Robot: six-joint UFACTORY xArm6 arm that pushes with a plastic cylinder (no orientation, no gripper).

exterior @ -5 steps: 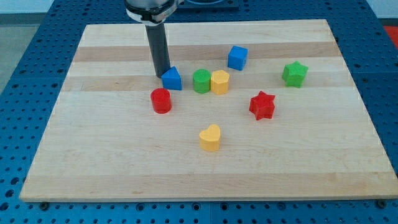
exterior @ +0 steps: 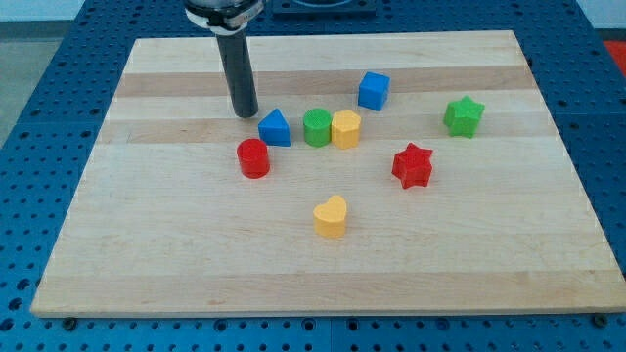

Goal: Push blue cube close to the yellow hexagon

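The blue cube (exterior: 373, 90) sits on the wooden board toward the view's top, right of centre. The yellow hexagon (exterior: 345, 128) lies below and slightly left of it, touching a green cylinder (exterior: 317, 127) on its left. My tip (exterior: 245, 112) rests on the board well to the left of the blue cube, just up and left of a blue triangular block (exterior: 275, 127), with a small gap between them.
A red cylinder (exterior: 253, 157) lies below my tip. A red star (exterior: 412, 164), a green star (exterior: 464, 115) and a yellow heart (exterior: 331, 216) lie further right and below. The board's edge (exterior: 323, 37) runs along the top.
My tip has moved left and slightly up, away from the blue triangular block. That block has shifted slightly to the right.
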